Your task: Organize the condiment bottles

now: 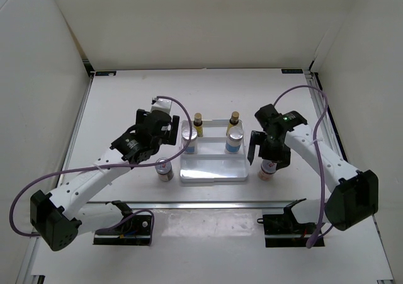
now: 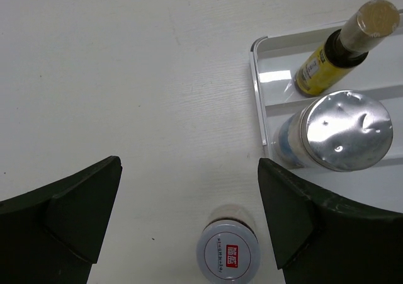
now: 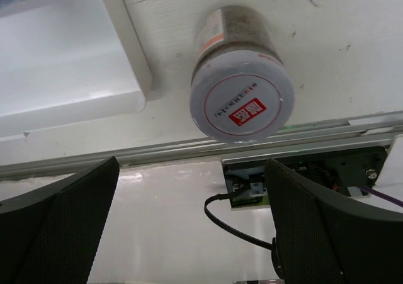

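Note:
Two slim yellow bottles (image 1: 198, 123) (image 1: 234, 119) stand on the back step of the white tray (image 1: 213, 174). Two blue-labelled silver-capped bottles (image 1: 188, 140) (image 1: 234, 140) stand just in front of them. One short reddish-labelled jar (image 1: 164, 169) stands on the table left of the tray, the other (image 1: 269, 169) right of it. My left gripper (image 1: 165, 148) hangs open above the left jar (image 2: 228, 254), empty. My right gripper (image 1: 267, 153) hangs open above the right jar (image 3: 242, 95), empty. The left wrist view also shows a yellow bottle (image 2: 327, 60) and a silver cap (image 2: 345, 130).
The tray's lowest front step (image 3: 75, 76) holds nothing. An aluminium rail (image 1: 208, 203) runs along the near table edge, with the arm base mounts (image 1: 126, 227) (image 1: 286, 228) and cables. White walls close in the back and both sides.

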Action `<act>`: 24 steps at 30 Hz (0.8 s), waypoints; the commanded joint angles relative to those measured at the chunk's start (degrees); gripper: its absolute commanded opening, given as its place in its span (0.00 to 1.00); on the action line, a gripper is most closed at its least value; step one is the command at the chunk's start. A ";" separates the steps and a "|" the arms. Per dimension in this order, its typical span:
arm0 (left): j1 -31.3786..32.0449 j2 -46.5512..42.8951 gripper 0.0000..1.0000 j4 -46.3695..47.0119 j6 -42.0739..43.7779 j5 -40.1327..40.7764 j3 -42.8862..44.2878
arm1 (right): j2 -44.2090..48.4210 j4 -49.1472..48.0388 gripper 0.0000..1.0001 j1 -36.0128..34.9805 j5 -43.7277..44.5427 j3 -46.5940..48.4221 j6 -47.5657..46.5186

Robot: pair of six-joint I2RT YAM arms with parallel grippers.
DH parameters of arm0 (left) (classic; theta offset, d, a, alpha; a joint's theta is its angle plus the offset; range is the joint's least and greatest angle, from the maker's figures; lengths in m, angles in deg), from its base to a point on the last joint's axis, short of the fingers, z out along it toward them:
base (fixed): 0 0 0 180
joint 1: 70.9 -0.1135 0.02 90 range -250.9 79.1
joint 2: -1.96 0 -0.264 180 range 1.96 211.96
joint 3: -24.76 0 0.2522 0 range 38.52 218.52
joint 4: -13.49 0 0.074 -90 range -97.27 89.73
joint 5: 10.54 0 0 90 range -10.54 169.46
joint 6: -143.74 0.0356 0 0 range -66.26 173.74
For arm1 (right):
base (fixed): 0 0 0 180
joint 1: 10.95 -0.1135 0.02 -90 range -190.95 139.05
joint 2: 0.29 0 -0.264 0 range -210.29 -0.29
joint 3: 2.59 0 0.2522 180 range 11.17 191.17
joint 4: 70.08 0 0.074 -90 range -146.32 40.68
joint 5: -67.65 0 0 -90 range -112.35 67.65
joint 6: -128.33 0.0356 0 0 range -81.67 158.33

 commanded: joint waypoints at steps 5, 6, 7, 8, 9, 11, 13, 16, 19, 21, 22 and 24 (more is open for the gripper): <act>1.70 1.21 1.00 -2.78 -3.94 1.00 -0.04 | 1.44 3.82 1.00 -0.27 6.07 0.93 3.19; 1.70 1.99 1.00 -3.48 -4.99 1.00 -0.03 | 0.91 3.82 1.00 -0.27 6.07 0.40 3.19; 1.70 2.70 1.00 -3.49 -5.69 1.00 -0.03 | 0.38 3.82 1.00 -0.27 6.07 0.39 3.19; 1.18 2.70 1.00 -4.01 -6.66 1.00 -0.03 | -0.58 3.82 1.00 -0.27 6.07 -0.13 3.19; 0.56 2.70 1.00 -4.01 -7.63 0.22 -0.03 | -0.59 3.82 1.00 -0.27 6.07 -0.13 3.19; -1.80 2.70 1.00 -4.62 -11.23 -2.33 -0.03 | -2.17 3.82 1.00 -0.27 6.07 -0.65 2.58; -1.82 2.18 1.00 -4.63 -13.17 -2.34 -1.08 | -2.69 3.82 0.97 -0.27 5.54 -0.66 2.05; -1.82 2.17 1.00 -5.15 -14.48 -2.86 -1.62 | -2.70 2.77 0.93 0.78 4.31 -1.18 0.91; -1.82 2.17 1.00 -5.95 -17.46 -2.87 -1.62 | -2.70 1.62 0.92 2.72 2.29 -2.50 -0.67; -1.82 1.65 1.00 -6.47 -18.18 -3.40 -2.93 | -3.23 -0.13 0.89 3.95 0.28 -3.30 -1.55; -1.82 1.65 1.00 -6.47 -18.97 -3.40 -2.93 | -3.23 -0.66 0.89 3.95 0.26 -4.08 -2.34; -1.82 1.65 1.00 -7.35 -20.55 -2.79 -3.64 | -3.23 -1.19 0.82 4.48 -0.43 -4.61 -2.87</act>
